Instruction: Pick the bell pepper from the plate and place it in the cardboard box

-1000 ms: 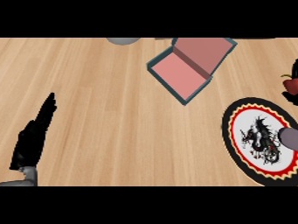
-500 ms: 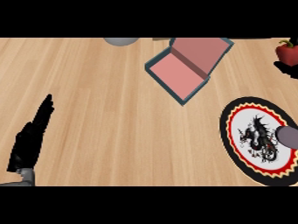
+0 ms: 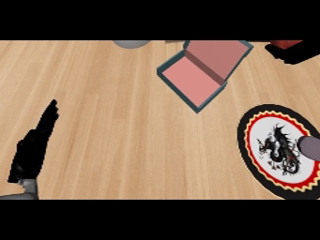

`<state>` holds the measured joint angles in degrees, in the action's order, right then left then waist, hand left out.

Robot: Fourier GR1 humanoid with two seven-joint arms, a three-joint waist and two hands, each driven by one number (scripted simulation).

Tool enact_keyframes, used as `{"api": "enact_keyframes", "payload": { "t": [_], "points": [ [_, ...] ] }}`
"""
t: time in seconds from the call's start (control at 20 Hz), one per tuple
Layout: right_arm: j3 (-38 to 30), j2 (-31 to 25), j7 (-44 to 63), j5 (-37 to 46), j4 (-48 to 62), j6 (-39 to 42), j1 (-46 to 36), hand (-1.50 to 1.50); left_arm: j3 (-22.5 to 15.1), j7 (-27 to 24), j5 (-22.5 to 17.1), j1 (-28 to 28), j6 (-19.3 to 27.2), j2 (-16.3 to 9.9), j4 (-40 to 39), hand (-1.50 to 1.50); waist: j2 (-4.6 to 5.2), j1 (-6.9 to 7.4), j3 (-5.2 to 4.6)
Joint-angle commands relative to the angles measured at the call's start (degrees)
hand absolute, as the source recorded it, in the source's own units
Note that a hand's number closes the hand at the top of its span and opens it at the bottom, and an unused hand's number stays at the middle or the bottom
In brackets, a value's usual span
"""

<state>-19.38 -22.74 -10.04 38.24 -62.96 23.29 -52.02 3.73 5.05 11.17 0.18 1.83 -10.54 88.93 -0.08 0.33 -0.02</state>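
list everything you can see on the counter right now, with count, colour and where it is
cardboard box: one, teal rim with pink inside, open, upper middle
plate: one, black rim, red and yellow zigzag ring, white middle with a black dragon, lower right, no pepper on it
bell pepper: one, red, top right edge, in the right hand
grey round thing: one, top edge, only partly in view
counter: one, light wood
left hand: black, fingers straight, lower left, resting
right hand: black, top right, around the pepper
long purple-grey thing: one, on the plate's right side
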Motion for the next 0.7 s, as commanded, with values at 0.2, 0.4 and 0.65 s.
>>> {"api": "enact_keyframes", "payload": {
  "t": [0.2,0.4,0.65],
  "points": [
    [5.0,3.8,7.7,3.0,8.1,-2.6,-9.4,1.5,0.4,-0.8,0.0,1.3,-1.4,-0.8,1.5,0.0,0.19,0.69,0.0],
    [7.5,8.7,8.1,6.9,18.3,-9.4,-14.4,1.5,-1.1,1.6,1.3,0.1,0.1,1.0,2.6,0.0,0.5,1.65,0.02],
    [8.5,11.6,8.0,9.8,29.3,-15.0,-18.2,1.5,0.6,-0.4,0.3,-4.0,-0.7,0.3,-2.9,0.0,1.0,2.09,-0.02]
  ]
}}
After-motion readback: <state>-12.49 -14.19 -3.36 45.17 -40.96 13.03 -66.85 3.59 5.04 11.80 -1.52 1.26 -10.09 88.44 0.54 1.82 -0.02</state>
